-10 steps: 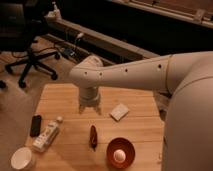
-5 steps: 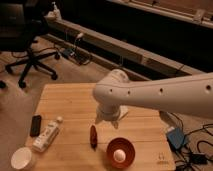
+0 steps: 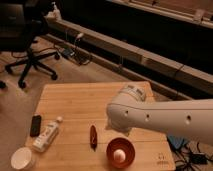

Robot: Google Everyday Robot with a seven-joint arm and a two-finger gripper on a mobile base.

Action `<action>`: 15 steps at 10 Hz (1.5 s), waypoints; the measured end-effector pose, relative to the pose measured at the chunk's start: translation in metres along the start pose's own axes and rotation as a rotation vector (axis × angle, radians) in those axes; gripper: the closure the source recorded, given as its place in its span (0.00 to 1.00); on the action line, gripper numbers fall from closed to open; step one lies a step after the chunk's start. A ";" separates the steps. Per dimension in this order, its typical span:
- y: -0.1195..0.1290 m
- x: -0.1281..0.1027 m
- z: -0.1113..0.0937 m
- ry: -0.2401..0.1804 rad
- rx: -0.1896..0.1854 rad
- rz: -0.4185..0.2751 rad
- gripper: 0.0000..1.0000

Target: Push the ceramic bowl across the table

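Right in front of the end effector [image 3: 120,131], just beside it, sits the ceramic bowl [image 3: 120,152] at the worktop's [image 3: 75,100] near edge. The arm has swung over from mid-worktop (bowl hasn't budged), jaws wide and empty, so the push looks about to start.

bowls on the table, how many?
2: ceramic bowl at the near edge, right of centre, end effector just behind it; white bowl at the near-left corner. The arm may hide more.
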 end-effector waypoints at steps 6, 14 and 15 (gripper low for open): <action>-0.052 0.013 0.015 0.039 -0.037 0.190 0.35; -0.131 0.060 0.046 0.060 -0.067 0.371 0.35; -0.136 0.063 0.047 0.056 -0.081 0.381 0.35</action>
